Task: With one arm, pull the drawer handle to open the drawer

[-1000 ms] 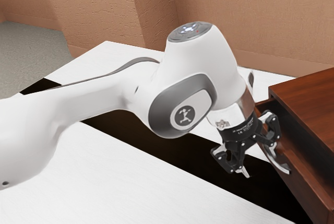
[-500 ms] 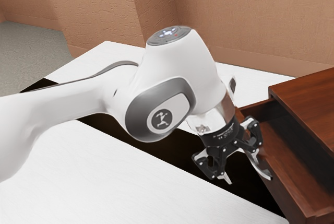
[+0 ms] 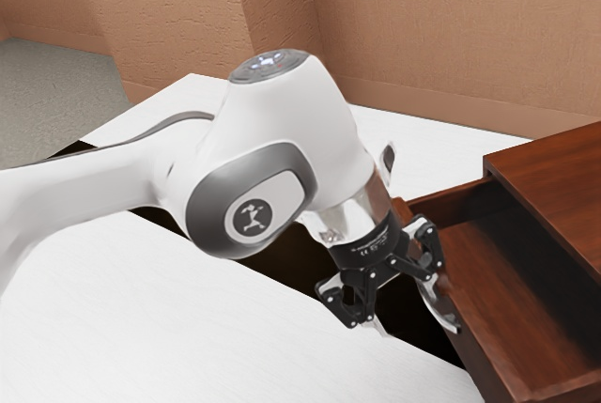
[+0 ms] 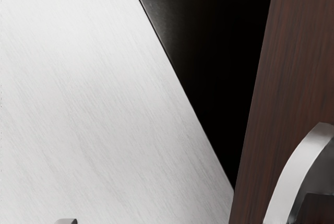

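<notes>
White tabletop [image 3: 188, 328] nearest in the exterior view, spreading away from the front of the drawer [image 3: 484, 351] toward that view's left. Above it, the white and grey arm [image 3: 282, 168], reaching in from the exterior view's left and bending down toward the drawer front. At its end, the black gripper [image 3: 404, 298], just in front of the drawer, pointing downward, spread wide rather than pinched. One finger tucked against the curved silver handle [image 3: 443, 307], on its drawer side; the other out in the open on the side away from the drawer, touching nothing. Seen close in the wrist view: the same handle [image 4: 297, 177] as a pale metal arc against the dark reddish wood of the drawer front [image 4: 292, 67], a black gap [image 4: 219, 51] beside that front, then brushed white table [image 4: 78, 104]. Drawer itself drawn well out of the brown cabinet [image 3: 554, 168], its hollow showing from above. Beyond the drawer, a further white slab, then terracotta wall [image 3: 423, 18] and grey floor [image 3: 47, 84].
</notes>
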Action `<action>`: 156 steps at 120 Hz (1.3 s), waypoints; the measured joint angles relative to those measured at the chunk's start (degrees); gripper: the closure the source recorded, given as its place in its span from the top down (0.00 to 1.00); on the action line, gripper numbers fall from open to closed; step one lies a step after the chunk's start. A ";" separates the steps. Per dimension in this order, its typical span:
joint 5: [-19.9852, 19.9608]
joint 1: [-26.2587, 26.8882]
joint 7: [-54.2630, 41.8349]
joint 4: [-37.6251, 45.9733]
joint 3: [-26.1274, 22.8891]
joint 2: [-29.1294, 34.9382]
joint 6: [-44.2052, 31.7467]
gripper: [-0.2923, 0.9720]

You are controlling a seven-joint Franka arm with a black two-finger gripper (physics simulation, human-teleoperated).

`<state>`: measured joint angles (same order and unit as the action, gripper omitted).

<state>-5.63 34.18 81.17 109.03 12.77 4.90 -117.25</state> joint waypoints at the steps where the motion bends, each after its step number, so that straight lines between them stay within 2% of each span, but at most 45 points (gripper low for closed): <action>1: 0.03 -0.02 0.00 0.07 -0.01 0.14 0.04 0.56; 40: 0.48 -0.60 0.03 3.67 0.28 4.58 1.52 0.56; 70: 0.50 -0.78 0.01 3.95 0.30 5.06 2.18 0.56; 94: 0.51 -0.81 -0.11 3.18 0.33 5.47 2.24 0.56; 118: 0.84 -0.74 -0.23 -1.27 0.13 6.10 2.28 0.56; 133: 1.09 -0.44 -0.30 -5.60 -0.15 6.72 2.89 0.65; 156: 1.19 0.39 -0.40 -10.49 -1.62 7.02 9.72 0.72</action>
<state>-4.44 34.57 80.77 98.54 11.15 11.92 -107.53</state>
